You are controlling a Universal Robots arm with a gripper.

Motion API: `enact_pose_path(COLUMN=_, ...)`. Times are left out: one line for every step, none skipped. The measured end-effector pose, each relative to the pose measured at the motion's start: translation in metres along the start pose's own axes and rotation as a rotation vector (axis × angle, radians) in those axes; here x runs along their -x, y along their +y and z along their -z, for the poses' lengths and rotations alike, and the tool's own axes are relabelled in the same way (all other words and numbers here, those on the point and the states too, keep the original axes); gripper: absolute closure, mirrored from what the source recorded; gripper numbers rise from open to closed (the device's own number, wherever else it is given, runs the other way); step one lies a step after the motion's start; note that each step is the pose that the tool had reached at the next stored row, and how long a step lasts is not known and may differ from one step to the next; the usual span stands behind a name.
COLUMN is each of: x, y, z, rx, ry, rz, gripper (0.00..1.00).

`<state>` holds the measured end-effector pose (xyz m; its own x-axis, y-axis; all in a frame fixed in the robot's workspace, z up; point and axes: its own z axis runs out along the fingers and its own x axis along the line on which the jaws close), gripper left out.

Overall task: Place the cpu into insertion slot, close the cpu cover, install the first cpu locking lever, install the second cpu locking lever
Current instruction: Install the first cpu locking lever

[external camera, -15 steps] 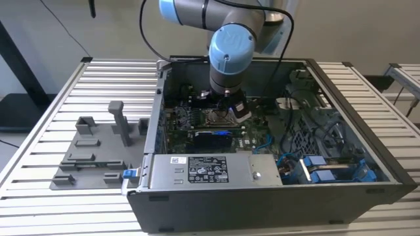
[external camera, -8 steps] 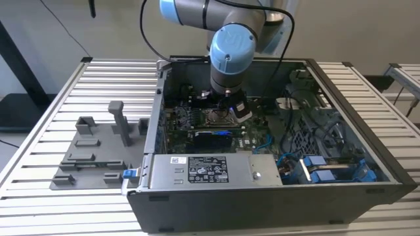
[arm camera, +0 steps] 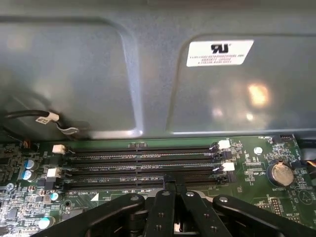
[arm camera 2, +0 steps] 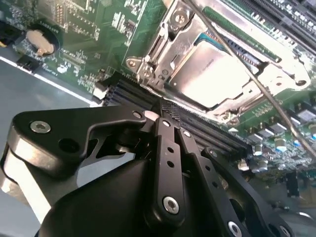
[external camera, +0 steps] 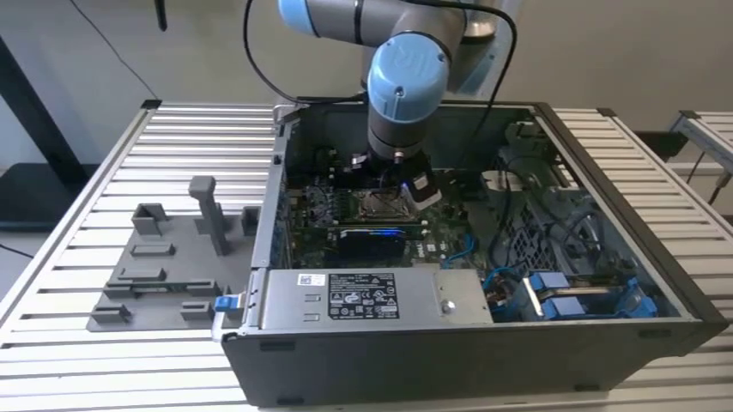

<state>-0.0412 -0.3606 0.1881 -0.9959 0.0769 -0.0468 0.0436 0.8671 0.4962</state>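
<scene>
The cpu [arm camera 2: 212, 74] lies with its silver-grey face up in the insertion slot [external camera: 378, 204] on the green board. The silvery cpu cover [arm camera 2: 269, 74] rests flat around it as a frame. A thin wire locking lever [arm camera 2: 256, 89] crosses diagonally above the cpu, raised off the board. My gripper [arm camera 2: 165, 109] is shut with nothing between its black fingers, and its tips hover just beside the socket's edge, over the memory slots. In the exterior view the gripper [external camera: 392, 182] hangs tilted inside the open computer case, right over the socket. In the first wrist view the gripper [arm camera: 173, 190] points at the memory slots.
Black memory slots [arm camera: 143, 168] run beside the socket, with the grey case wall [arm camera: 148, 74] close behind. A coin battery [arm camera: 280, 173] sits on the board. The labelled power-supply box [external camera: 355, 296] and blue cable connectors [external camera: 561, 296] fill the case's near side. A grey fixture plate [external camera: 172, 257] lies outside the case.
</scene>
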Motion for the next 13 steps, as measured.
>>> enact_pose_path(x=-0.0008, y=0.0005, z=0.0012, rx=0.0001, ry=0.0, rz=0.0, gripper=0.89)
enact_pose_path(x=-0.0021, y=0.0009, z=0.0024, rx=0.0002, ry=0.0, rz=0.0, gripper=0.89)
enact_pose_path(x=-0.0039, y=0.0013, z=0.0038, rx=0.0003, ry=0.0, rz=0.0, gripper=0.89)
enact_pose_path(x=-0.0062, y=0.0014, z=0.0051, rx=0.0004, ry=0.0, rz=0.0, gripper=0.89)
enact_pose_path(x=-0.0089, y=0.0012, z=0.0063, rx=0.0009, ry=-0.0001, rz=0.0, gripper=0.89)
enact_pose_path(x=-0.012, y=0.0009, z=0.0075, rx=0.0015, ry=-0.0001, rz=0.0, gripper=0.89)
enact_pose_path(x=-0.0154, y=0.0004, z=0.0087, rx=0.0017, ry=0.0001, rz=0.0, gripper=0.89)
enact_pose_path(x=-0.0192, y=-0.0002, z=0.01, rx=0.0006, ry=0.0004, rz=0.0, gripper=0.89)
enact_pose_path(x=-0.0229, y=-0.0009, z=0.0106, rx=0.0012, ry=0.0002, rz=0.0, gripper=0.89)
enact_pose_path(x=-0.0262, y=-0.0015, z=0.011, rx=0.0016, ry=0.0001, rz=0.0, gripper=0.89)
enact_pose_path(x=-0.029, y=-0.0021, z=0.0114, rx=0.0017, ry=0.0001, rz=0.0, gripper=0.89)
enact_pose_path(x=-0.0312, y=-0.0024, z=0.0117, rx=0.0016, ry=0.0001, rz=0.0, gripper=0.89)
enact_pose_path(x=-0.033, y=-0.0025, z=0.0118, rx=0.0018, ry=0.0001, rz=0.0, gripper=0.89)
